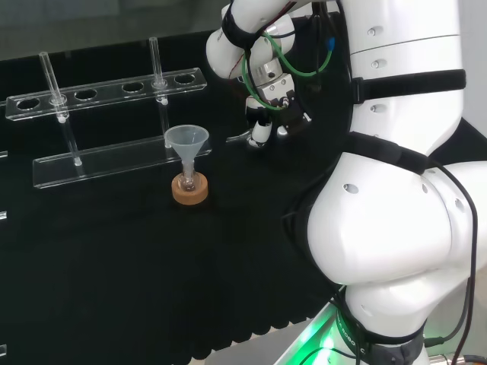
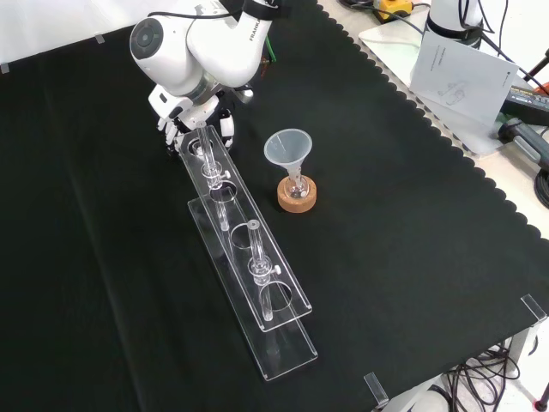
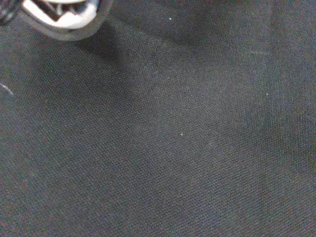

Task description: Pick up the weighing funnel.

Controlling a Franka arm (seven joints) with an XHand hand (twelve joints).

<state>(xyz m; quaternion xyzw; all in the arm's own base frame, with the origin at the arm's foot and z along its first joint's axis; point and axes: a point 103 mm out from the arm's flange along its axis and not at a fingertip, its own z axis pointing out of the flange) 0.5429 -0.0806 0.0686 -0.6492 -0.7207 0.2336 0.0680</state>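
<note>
My hand hangs low over the cloth, just right of the rack's right end in the head view. In the front view the hand sits behind the rack's far end, under the arm's white link. Its fingers point down toward the cloth, relaxed and spread, with nothing plainly between them. A faint clear streak, possibly the weighing funnel, lies on the cloth beside a fingertip; I cannot tell whether they touch. The wrist view looks at bare black cloth past a blurred white part of the hand.
A clear two-tier tube rack with two glass tubes runs along the cloth. The big funnel stands in a small flask on a cork ring, near the rack. Papers and cables lie off the cloth's edge.
</note>
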